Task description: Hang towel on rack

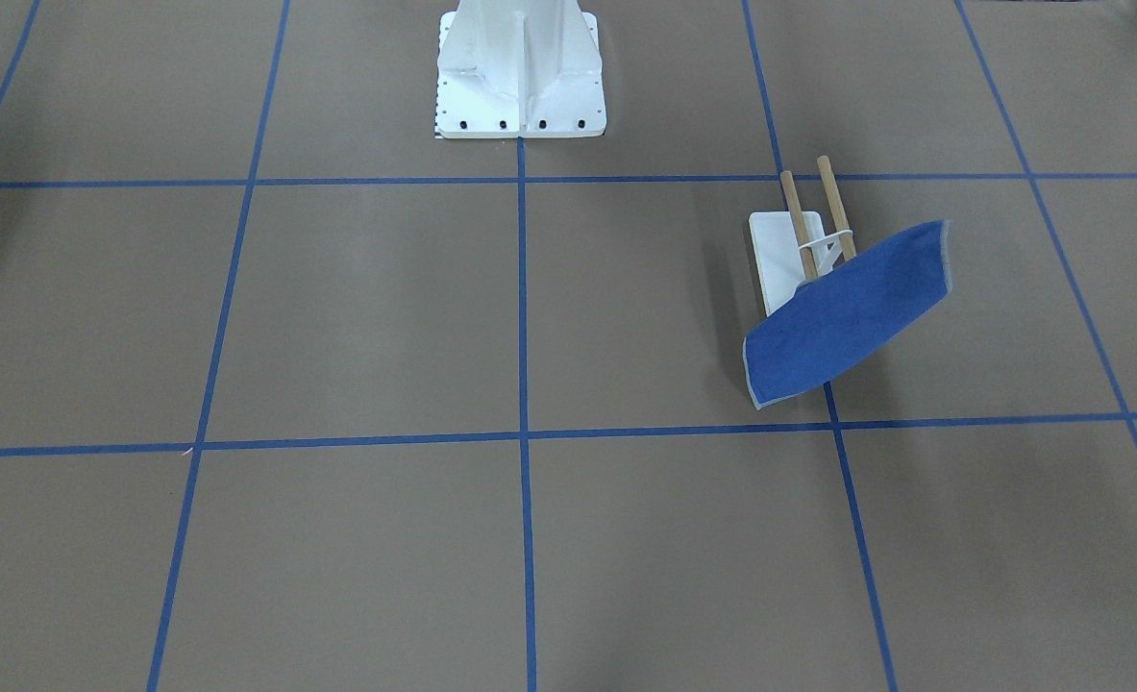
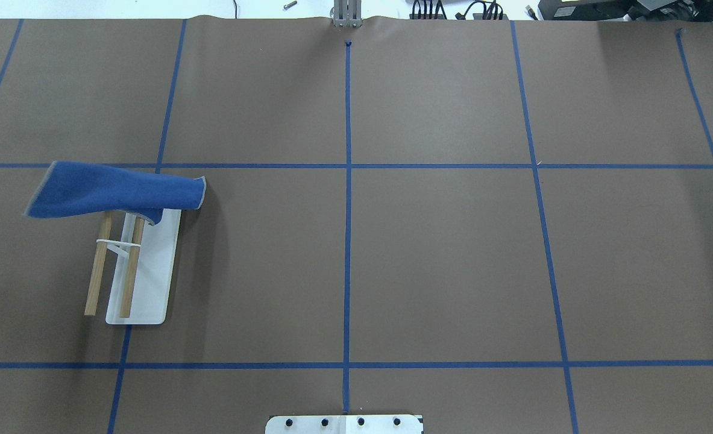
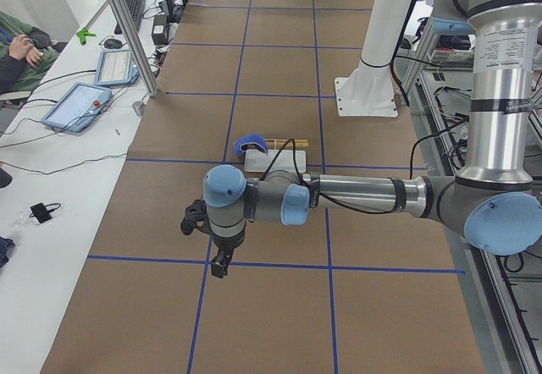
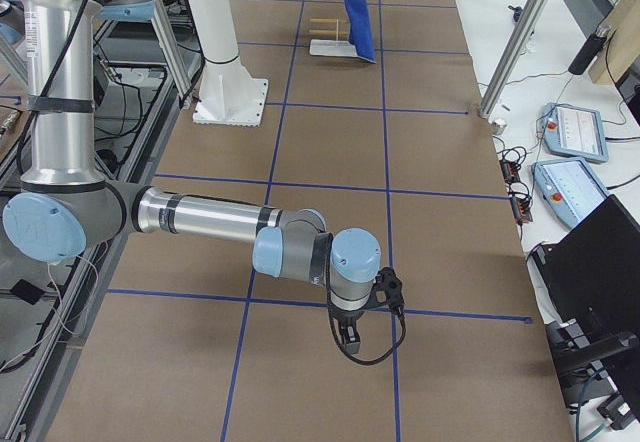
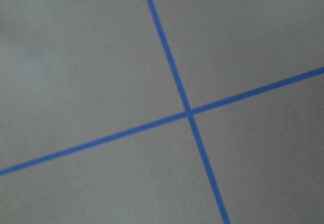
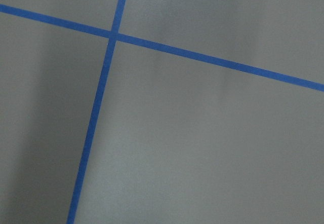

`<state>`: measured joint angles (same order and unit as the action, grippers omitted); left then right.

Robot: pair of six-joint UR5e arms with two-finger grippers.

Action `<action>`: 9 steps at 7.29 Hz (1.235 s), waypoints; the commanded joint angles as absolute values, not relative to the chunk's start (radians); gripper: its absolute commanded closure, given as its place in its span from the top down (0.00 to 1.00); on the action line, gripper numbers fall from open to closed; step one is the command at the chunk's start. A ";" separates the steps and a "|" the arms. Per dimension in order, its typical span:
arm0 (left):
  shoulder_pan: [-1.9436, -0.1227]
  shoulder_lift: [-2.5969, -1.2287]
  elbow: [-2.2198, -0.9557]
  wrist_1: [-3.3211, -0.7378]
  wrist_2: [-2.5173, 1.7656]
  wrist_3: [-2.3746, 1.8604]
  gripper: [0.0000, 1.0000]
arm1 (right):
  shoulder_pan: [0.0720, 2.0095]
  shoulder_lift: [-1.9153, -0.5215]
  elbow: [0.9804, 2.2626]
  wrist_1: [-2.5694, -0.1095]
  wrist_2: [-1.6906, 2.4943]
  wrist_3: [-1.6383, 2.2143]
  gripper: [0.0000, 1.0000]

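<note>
- Towel (image 2: 115, 193) first: in the overhead view it sits at about nine o'clock from the middle of the counter (image 2: 440, 253). It is draped across the twelve o'clock ends of the dowels (image 2: 98, 271) of the rack (image 2: 151, 295).
- One end overhangs past the outer dowel toward nine o'clock. The other end drops over the rack's white base toward three o'clock.
- I cannot tell whether its lowest corner touches the counter.
- I judge the hang as good as made, though the cloth rides close to the dowel tips and could slip off them.
- Handling: it looks light, soft and limp, so I expect it to sag wherever it is unsupported and to bunch under a pinch.
- If I had to shift it, I would pinch the stitched edge of the nine o'clock overhang, clear of the wood, and drag it toward six o'clock along the dowels.
- Left fingers (image 3: 221, 268) show only in the left side view and hang over a tape crossing, well apart from the rack. I cannot tell whether they are wide or narrow.
- Right fingers (image 4: 349, 340) show only in the right side view, farther off. I cannot tell their state either.
- Both wrist cameras show just brown counter and blue tape (image 5: 190, 112).
- Around it, the white pedestal (image 2: 344, 424) stands at six o'clock, well apart from the rack.
- I see nothing between either arm and the rack.
</note>
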<state>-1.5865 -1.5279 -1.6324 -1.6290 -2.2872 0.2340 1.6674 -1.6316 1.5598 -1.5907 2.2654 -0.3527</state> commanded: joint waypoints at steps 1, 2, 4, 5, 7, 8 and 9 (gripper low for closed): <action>-1.588 -1.476 -1.640 -1.629 -2.329 0.232 0.98 | 1.666 -1.634 1.557 -1.591 2.261 -0.345 1.00; -1.588 -1.470 -1.640 -1.631 -2.321 0.236 0.98 | 1.666 -1.635 1.557 -1.591 2.261 -0.345 1.00; -1.586 -1.470 -1.649 -1.631 -2.327 0.238 0.98 | 1.666 -1.657 1.559 -1.591 2.261 -0.354 1.00; -1.588 -1.470 -1.649 -1.631 -2.327 0.238 0.98 | 1.666 -1.666 1.559 -1.591 2.261 -0.354 1.00; -1.588 -1.470 -1.651 -1.632 -2.327 0.238 0.98 | 1.666 -1.684 1.562 -1.589 2.261 -0.356 1.00; -1.588 -1.468 -1.649 -1.632 -2.327 0.238 0.98 | 1.666 -1.686 1.580 -1.591 2.263 -0.357 1.00; -1.586 -1.465 -1.649 -1.632 -2.326 0.238 0.98 | 1.666 -1.684 1.585 -1.589 2.263 -0.356 1.00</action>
<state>-1.5875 -1.4676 -1.6494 -1.6321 -2.3268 0.2378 1.6659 -1.6829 1.5745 -1.5899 2.2620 -0.3564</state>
